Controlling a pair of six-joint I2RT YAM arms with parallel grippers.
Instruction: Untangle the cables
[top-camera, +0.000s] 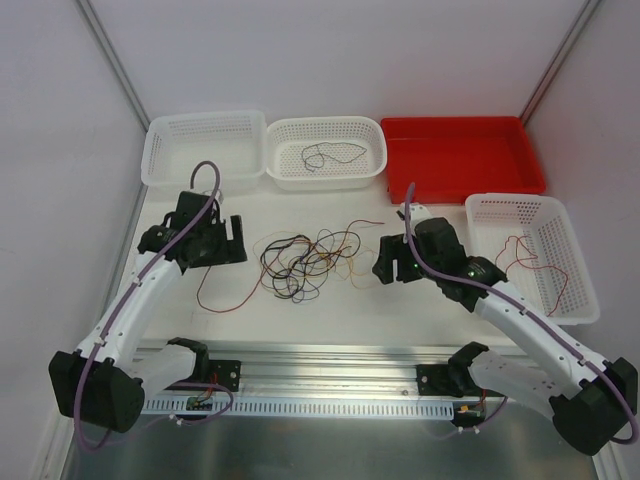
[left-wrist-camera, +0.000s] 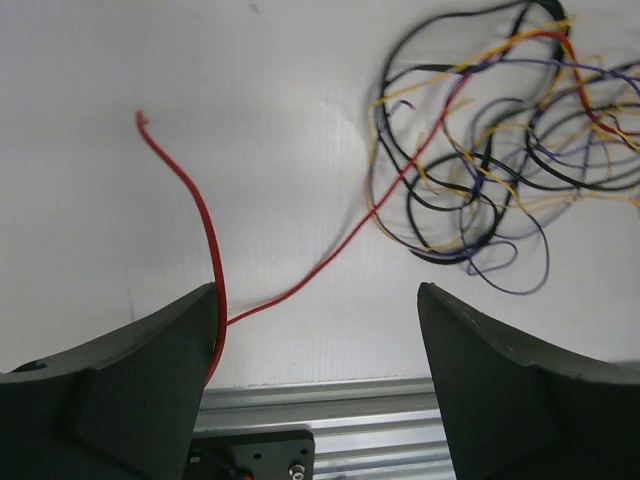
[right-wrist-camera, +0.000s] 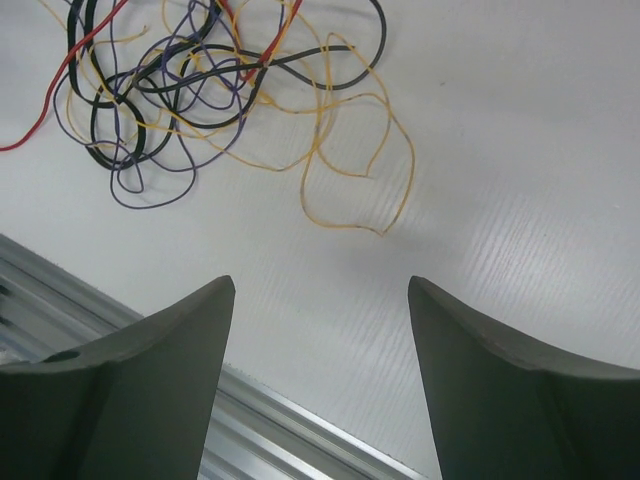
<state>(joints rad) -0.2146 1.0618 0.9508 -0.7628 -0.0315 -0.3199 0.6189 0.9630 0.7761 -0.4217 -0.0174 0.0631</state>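
Note:
A tangle of black, yellow, purple and red cables (top-camera: 305, 262) lies in the middle of the table. It also shows in the left wrist view (left-wrist-camera: 490, 150) and the right wrist view (right-wrist-camera: 190, 80). A loose red cable tail (top-camera: 212, 297) runs out of it to the left. My left gripper (top-camera: 228, 243) is open and empty above the table, left of the tangle. In its wrist view (left-wrist-camera: 318, 300) the red tail (left-wrist-camera: 207, 232) passes right beside the left finger. My right gripper (top-camera: 388, 262) is open and empty, right of the tangle. In its own view (right-wrist-camera: 320, 290) a yellow loop (right-wrist-camera: 360, 170) lies just ahead.
At the back stand a white basket (top-camera: 160, 150), a second white basket (top-camera: 372, 150) holding a dark cable (top-camera: 325, 155), and a red tray (top-camera: 460, 155). A white basket (top-camera: 570, 260) at the right holds a red cable (top-camera: 515, 250). A metal rail (top-camera: 330, 360) runs along the near edge.

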